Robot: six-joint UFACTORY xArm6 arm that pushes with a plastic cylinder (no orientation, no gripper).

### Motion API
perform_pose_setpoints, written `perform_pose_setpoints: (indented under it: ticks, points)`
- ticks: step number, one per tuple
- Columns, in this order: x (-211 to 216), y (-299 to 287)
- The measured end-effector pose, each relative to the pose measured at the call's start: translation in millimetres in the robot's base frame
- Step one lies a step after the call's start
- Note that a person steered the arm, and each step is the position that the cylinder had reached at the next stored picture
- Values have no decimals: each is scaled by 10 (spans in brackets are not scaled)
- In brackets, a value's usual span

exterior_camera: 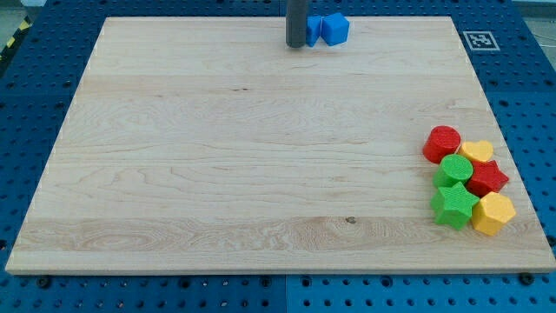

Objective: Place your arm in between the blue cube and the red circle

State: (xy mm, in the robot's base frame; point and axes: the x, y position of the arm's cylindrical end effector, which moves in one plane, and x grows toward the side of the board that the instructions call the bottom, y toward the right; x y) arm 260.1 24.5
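The blue cube [335, 28] sits at the view's top edge of the wooden board [217, 174], with a second blue block [312, 29] touching its left side. My tip [296, 44] is just left of that second blue block, close against it. The red circle [442, 143] lies far off at the view's right, at the top of a cluster of blocks. The tip is on the far side of the blue blocks from the red circle.
The cluster at the view's right also holds a yellow heart [477, 153], a green round block [454, 169], a red star [487, 179], a green star [454, 205] and a yellow hexagon [493, 213]. A marker tag [479, 40] sits at the top right.
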Motion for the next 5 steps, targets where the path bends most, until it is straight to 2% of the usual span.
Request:
perform_pose_setpoints:
  ticks: [3, 5]
  points:
    - [464, 0]
    - [509, 164]
